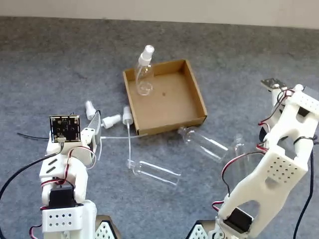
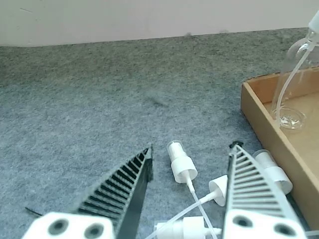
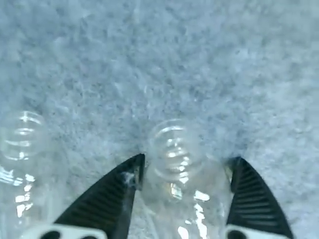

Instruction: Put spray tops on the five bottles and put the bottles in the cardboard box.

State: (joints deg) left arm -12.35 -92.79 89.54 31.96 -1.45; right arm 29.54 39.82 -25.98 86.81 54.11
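Observation:
My left gripper [image 2: 191, 147] hangs open above the carpet, its fingers either side of a white spray top [image 2: 180, 164] without touching it. More spray tops [image 1: 111, 120] lie close by, between the gripper [image 1: 93, 123] and the cardboard box [image 1: 195, 89]. One capped bottle [image 1: 144, 74] stands inside the box. My right gripper [image 3: 185, 162] is closing on a lying clear bottle [image 3: 174, 147], its pads either side of the body below the open neck. A second bottle [image 3: 22, 134] lies beside it. Two more uncapped bottles [image 1: 154, 172] [image 1: 202, 141] lie on the carpet.
Grey carpet covers the table. The box wall [image 2: 269, 132] stands just beside my left gripper, with a spray top [image 2: 271, 169] lying against it. A long dip tube [image 1: 129, 142] runs from one spray top toward the lying bottle. The right arm [image 1: 279, 164] rises over two lying bottles.

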